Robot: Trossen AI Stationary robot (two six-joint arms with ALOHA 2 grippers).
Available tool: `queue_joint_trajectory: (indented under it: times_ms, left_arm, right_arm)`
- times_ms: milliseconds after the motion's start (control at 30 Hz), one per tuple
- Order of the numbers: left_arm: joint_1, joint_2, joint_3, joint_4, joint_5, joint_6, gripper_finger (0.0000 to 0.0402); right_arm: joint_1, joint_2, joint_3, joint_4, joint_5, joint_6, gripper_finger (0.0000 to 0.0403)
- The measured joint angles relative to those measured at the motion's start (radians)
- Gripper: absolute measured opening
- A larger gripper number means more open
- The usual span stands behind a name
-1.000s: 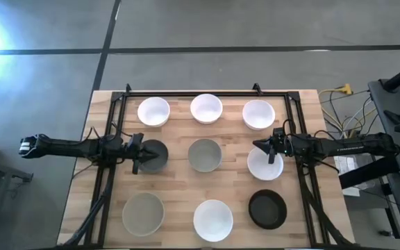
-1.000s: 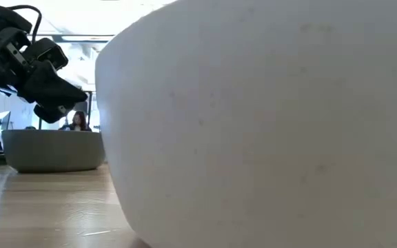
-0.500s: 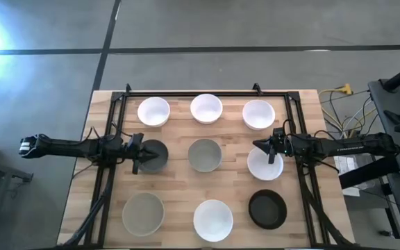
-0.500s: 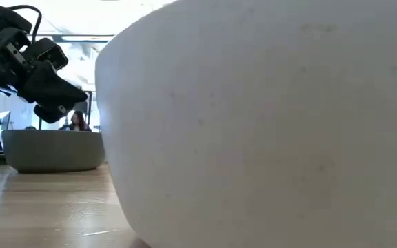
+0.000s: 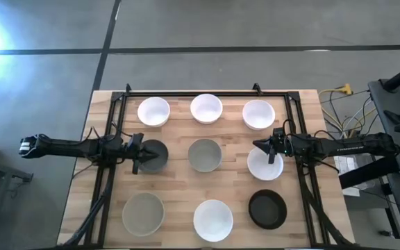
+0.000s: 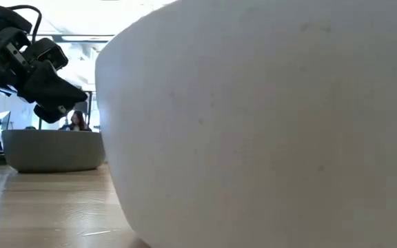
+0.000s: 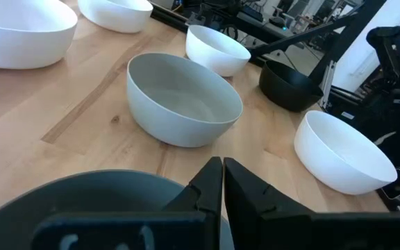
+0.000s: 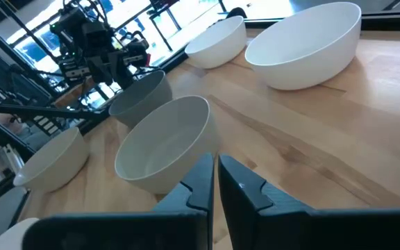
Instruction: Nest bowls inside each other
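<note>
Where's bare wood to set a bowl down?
No large bare patch: nine bowls fill a three-by-three grid on the table. Only narrow strips of wood show, such as between the centre grey bowl and front white bowl. Both side columns are crowded by arms.

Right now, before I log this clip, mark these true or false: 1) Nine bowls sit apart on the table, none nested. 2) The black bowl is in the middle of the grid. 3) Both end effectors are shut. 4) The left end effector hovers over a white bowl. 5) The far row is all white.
1) True: nine separate bowls, no stack.
2) False: the black bowl is at the near right corner; a grey bowl holds the middle.
3) True: the left end effector and right end effector both have fingers together.
4) False: it is over the dark grey bowl.
5) True: three white bowls line the far row.
</note>
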Motion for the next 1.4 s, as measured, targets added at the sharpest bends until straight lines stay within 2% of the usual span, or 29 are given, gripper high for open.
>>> queue_joint_trajectory:
  times_ms: [633,833,1000,1400]
  left_arm:
    - [0.000,0.000,0.000,0.000,0.000,0.000,0.0000]
    - [0.000,0.000,0.000,0.000,0.000,0.000,0.0000]
    - [0.000,0.000,0.000,0.000,0.000,0.000,0.0000]
    - [0.000,0.000,0.000,0.000,0.000,0.000,0.0000]
  right_arm:
    - [0.000,0.000,0.000,0.008,0.000,0.002,0.0018]
    - [0.000,0.000,0.000,0.078,0.000,0.046,0.0018]
    - [0.000,0.000,0.000,0.225,0.000,0.068,0.0018]
    - [0.000,0.000,0.000,0.474,0.088,0.402,0.0018]
